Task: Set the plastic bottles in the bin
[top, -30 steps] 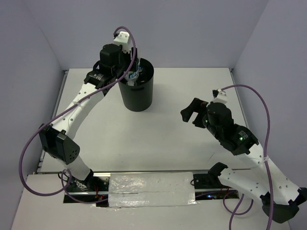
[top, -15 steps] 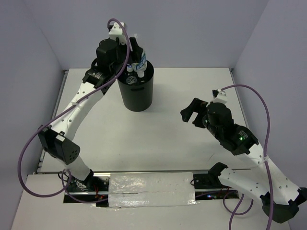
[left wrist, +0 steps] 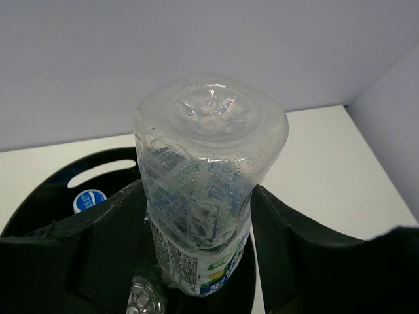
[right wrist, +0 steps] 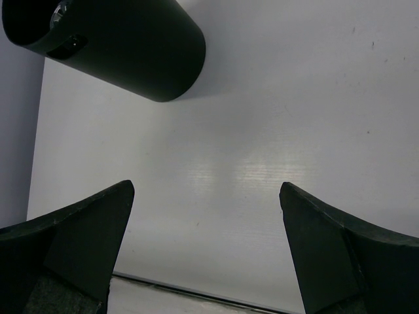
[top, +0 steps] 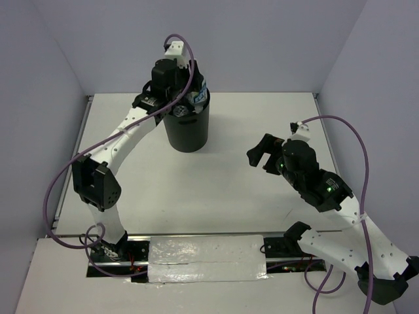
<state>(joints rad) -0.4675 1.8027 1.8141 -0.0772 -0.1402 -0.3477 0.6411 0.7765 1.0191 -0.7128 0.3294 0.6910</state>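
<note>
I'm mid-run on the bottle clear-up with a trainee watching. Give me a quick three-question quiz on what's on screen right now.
1. True or false: the left tool grips a labelled bottle over the mouth of the bin.
2. The right tool is: A) open and empty over the table; B) shut on a bottle; C) inside the bin.
3. Fill in: in the left wrist view, the held bottle's ____ faces the camera.
Key: 1 true; 2 A; 3 base.
</note>
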